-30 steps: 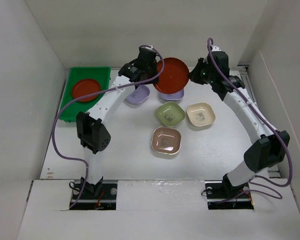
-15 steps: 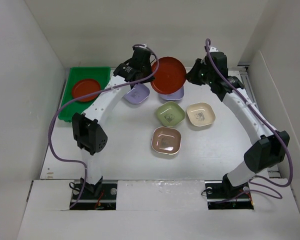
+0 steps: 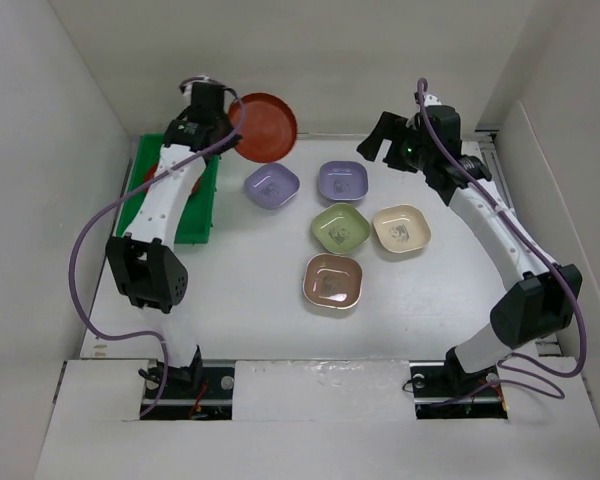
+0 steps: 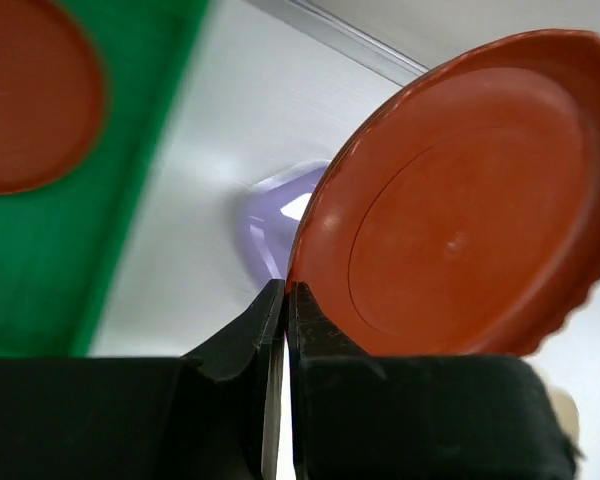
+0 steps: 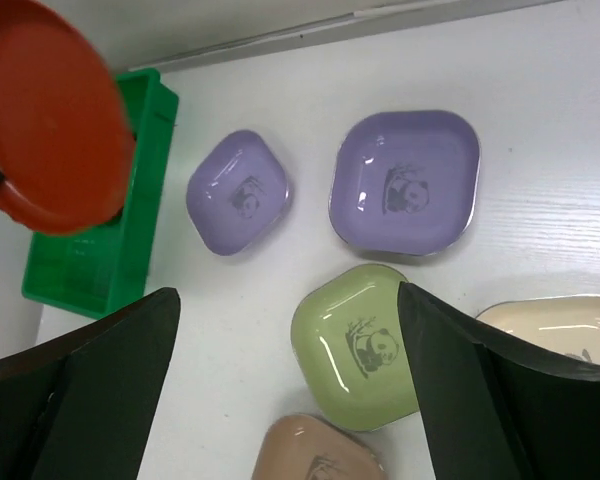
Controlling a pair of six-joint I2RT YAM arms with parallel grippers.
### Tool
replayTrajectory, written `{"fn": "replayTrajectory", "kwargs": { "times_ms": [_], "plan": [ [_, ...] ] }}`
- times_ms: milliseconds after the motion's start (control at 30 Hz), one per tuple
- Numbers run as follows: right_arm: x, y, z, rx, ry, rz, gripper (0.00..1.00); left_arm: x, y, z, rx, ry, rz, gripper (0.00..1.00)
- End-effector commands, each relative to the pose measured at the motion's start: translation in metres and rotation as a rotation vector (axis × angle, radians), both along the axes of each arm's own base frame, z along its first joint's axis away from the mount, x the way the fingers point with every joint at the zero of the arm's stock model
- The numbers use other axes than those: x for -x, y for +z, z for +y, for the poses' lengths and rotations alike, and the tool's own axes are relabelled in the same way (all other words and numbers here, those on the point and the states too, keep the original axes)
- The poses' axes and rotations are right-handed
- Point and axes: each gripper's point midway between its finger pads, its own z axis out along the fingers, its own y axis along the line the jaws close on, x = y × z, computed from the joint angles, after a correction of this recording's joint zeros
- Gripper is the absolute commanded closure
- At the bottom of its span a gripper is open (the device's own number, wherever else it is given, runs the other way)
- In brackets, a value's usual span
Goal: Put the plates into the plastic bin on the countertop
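**Q:** Where's the plate right now, and what are the claws doing?

**A:** I've got the left claw (image 4: 285, 300) clenched on the rim of a round red-brown plate (image 3: 264, 127). On the wrist cam the two fingers are pinched tight on its edge. The plate is tilted and up off the bench (image 3: 250, 300), at about 11 o'clock on the overhead view, just beside the far right corner of the green bin (image 3: 202, 215). I can't tell whether any of it actually hangs over the bin wall.

**Q:** Anything in the bin?

**A:** Yep, a second red-brown plate (image 4: 30, 95) is lying flat in it, mostly hidden under my left arm from above. The bin itself sits at 10 o'clock on the bench.

**Q:** And the right side?

**A:** The right claw (image 5: 287, 293) is released, fingers spread wide and holding nothing, hovering at about 1 o'clock. Five rounded-square dishes sit on the bench. Taking the green dish (image 3: 340, 228) as the centre, one lavender dish (image 3: 271, 186) is at 10 o'clock, the other lavender dish (image 3: 342, 181) at 12, the cream dish (image 3: 401, 229) at 3, and the pinkish-tan dish (image 3: 332, 281) at 6. They're close together, and several show a little panda print.
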Motion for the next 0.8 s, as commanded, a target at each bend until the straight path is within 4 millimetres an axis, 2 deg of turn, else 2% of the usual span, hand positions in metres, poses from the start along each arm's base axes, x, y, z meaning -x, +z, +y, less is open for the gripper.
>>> {"fn": "replayTrajectory", "kwargs": {
  "times_ms": [0, 67, 100, 133, 167, 233, 267, 333, 367, 433, 467, 500, 533, 567, 633, 700, 733, 767],
  "plan": [
    [0.01, 0.013, -0.008, 0.002, -0.01, -0.059, 0.04, -0.003, 0.001, 0.108, 0.042, 0.271, 0.002, 1.0],
    [0.018, 0.009, -0.005, 0.002, 0.002, -0.058, 0.03, -0.008, -0.009, 0.146, 0.061, 0.349, 0.015, 1.0],
    [0.023, -0.003, -0.002, 0.007, 0.012, -0.042, 0.0, -0.008, -0.019, 0.164, 0.067, 0.379, 0.039, 1.0],
    [0.026, -0.006, -0.003, 0.007, 0.012, -0.042, 0.0, -0.013, -0.034, 0.18, 0.071, 0.407, 0.069, 1.0],
    [0.032, -0.001, -0.005, 0.001, 0.012, -0.059, 0.0, -0.014, -0.041, 0.208, 0.072, 0.463, 0.078, 1.0],
    [0.045, -0.014, 0.003, 0.001, 0.046, -0.042, 0.0, -0.021, -0.047, 0.229, 0.066, 0.496, 0.089, 1.0],
    [0.049, -0.01, 0.003, 0.0, 0.059, -0.06, 0.0, -0.024, -0.067, 0.237, 0.064, 0.511, 0.138, 1.0],
    [0.056, -0.019, 0.006, 0.006, 0.072, -0.043, 0.0, -0.028, -0.077, 0.259, 0.066, 0.55, 0.156, 1.0],
    [0.058, -0.019, 0.01, 0.005, 0.081, -0.043, 0.0, -0.029, -0.095, 0.267, 0.069, 0.578, 0.193, 1.0],
    [0.064, -0.015, 0.009, 0.006, 0.093, -0.058, 0.0, -0.029, -0.108, 0.283, 0.06, 0.614, 0.216, 1.0],
    [0.068, -0.022, 0.013, 0.023, 0.11, -0.045, 0.0, -0.033, -0.107, 0.287, 0.056, 0.631, 0.204, 1.0],
    [0.074, -0.023, 0.014, 0.032, 0.123, -0.045, 0.0, -0.033, -0.121, 0.287, 0.054, 0.632, 0.242, 1.0],
    [0.076, -0.018, 0.013, 0.028, 0.123, -0.056, 0.0, -0.032, -0.125, 0.291, 0.04, 0.646, 0.256, 1.0],
    [0.076, -0.024, 0.013, 0.032, 0.123, -0.045, 0.0, -0.034, -0.127, 0.291, 0.039, 0.646, 0.257, 1.0],
    [0.08, -0.015, 0.011, 0.033, 0.126, -0.071, 0.0, -0.032, -0.138, 0.292, 0.032, 0.652, 0.28, 1.0],
    [0.081, -0.019, 0.011, 0.035, 0.126, -0.062, 0.0, -0.029, -0.148, 0.291, 0.037, 0.659, 0.3, 0.98],
    [0.081, -0.019, 0.011, 0.035, 0.126, -0.062, 0.0, -0.028, -0.148, 0.293, 0.03, 0.665, 0.3, 0.88],
    [0.084, -0.021, 0.014, 0.038, 0.135, -0.053, 0.0, -0.026, -0.149, 0.29, 0.037, 0.657, 0.307, 0.72]
  ]
}}
